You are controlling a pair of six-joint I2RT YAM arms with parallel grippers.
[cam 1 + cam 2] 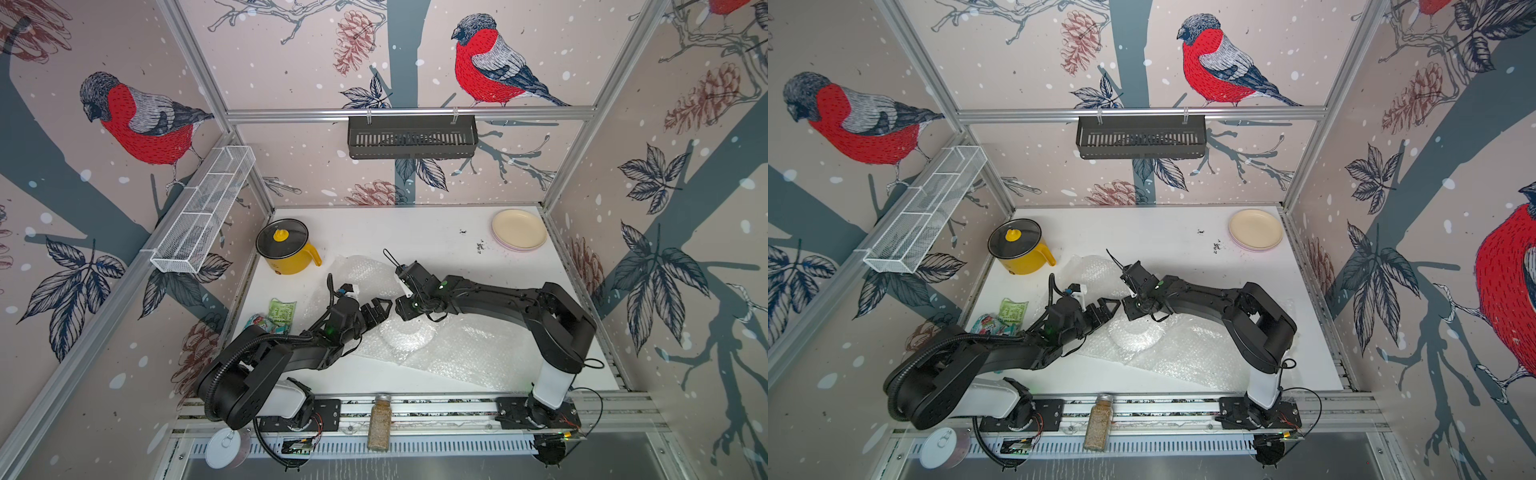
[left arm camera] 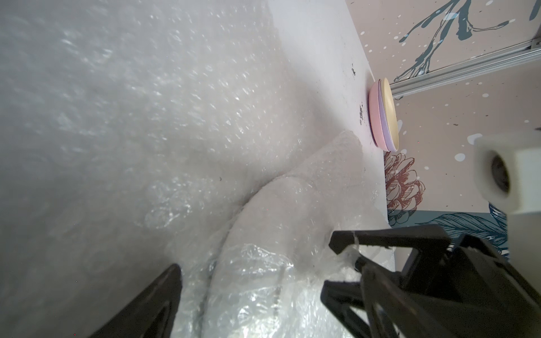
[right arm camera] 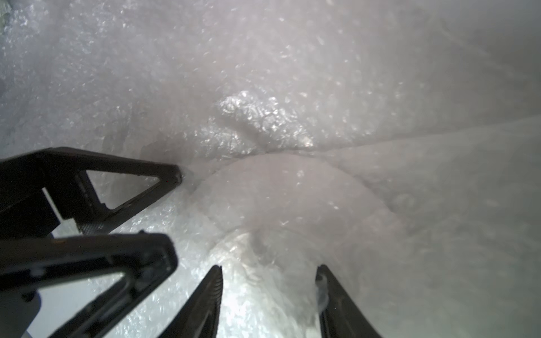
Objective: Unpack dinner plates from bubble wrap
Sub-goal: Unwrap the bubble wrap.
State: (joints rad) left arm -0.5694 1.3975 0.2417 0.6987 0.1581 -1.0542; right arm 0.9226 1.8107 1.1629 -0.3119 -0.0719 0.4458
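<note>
One plate point(image 1: 409, 336) lies under clear bubble wrap point(image 1: 457, 353) at the table's middle, a pale round dome point(image 3: 287, 199) in the right wrist view. Its print is hidden. The bubble wrap reaches further back than the plate. My left gripper point(image 1: 384, 309) point(image 2: 269, 269) is open wide, its jaws astride the wrapped plate's rim. Tip to tip with it, my right gripper point(image 1: 401, 311) point(image 3: 268, 292) has its jaws apart over crinkled wrap, and a shred clings to one finger point(image 3: 330, 301). Three bare dinner plates point(image 1: 519, 230) are stacked back right, cream over lilac over pink point(image 2: 383, 117).
A yellow pot with a black glass lid point(image 1: 286, 249) stands back left. Snack bags point(image 1: 274, 318) lie beside my left arm. A spice jar point(image 1: 379, 424) and a white tin lid point(image 1: 222, 449) rest at the front rail. Dark crumbs point(image 1: 480, 246) lie near the stack.
</note>
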